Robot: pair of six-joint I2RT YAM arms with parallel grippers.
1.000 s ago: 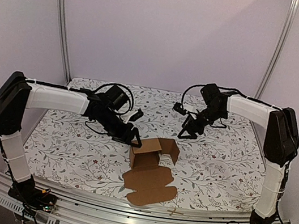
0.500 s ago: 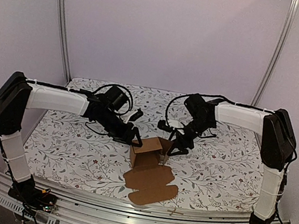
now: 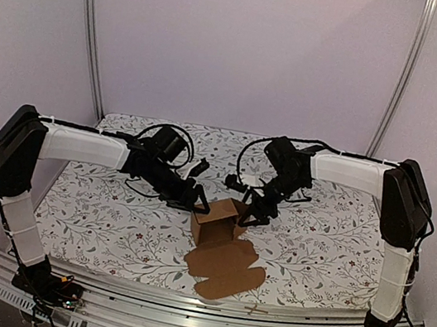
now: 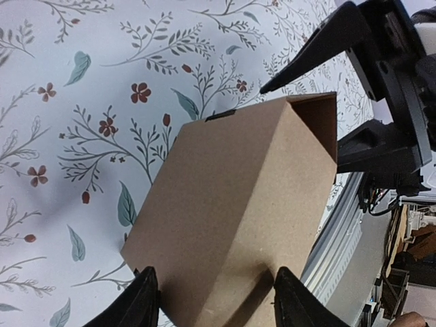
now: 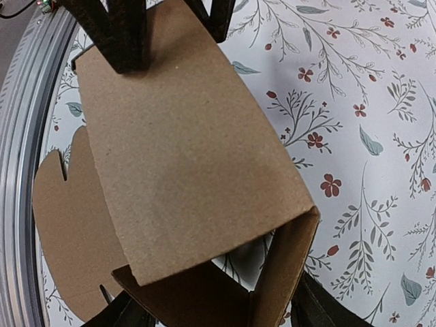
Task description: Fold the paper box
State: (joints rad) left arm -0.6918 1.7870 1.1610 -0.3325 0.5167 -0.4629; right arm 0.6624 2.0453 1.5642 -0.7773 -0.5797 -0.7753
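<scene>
The paper box (image 3: 216, 220) is brown cardboard, half raised into a small carton near the middle of the table. Its notched flap (image 3: 226, 270) lies flat toward the front. My left gripper (image 3: 197, 204) is at the carton's left end. In the left wrist view its fingertips (image 4: 146, 300) straddle the near edge of the box (image 4: 238, 204), part open. My right gripper (image 3: 252, 215) is at the right, open end. In the right wrist view it (image 5: 218, 317) straddles that end of the box (image 5: 184, 157) with its jaws wide apart.
The table wears a floral cloth (image 3: 109, 212). An aluminium rail (image 3: 175, 324) runs along the near edge with a small stick (image 3: 255, 310) on it. White walls and two metal posts close in the back and sides.
My right arm has swung left and down from behind the box to its right end, and its jaws have narrowed. The right side panel now stands closer in. My left gripper has stayed put.
</scene>
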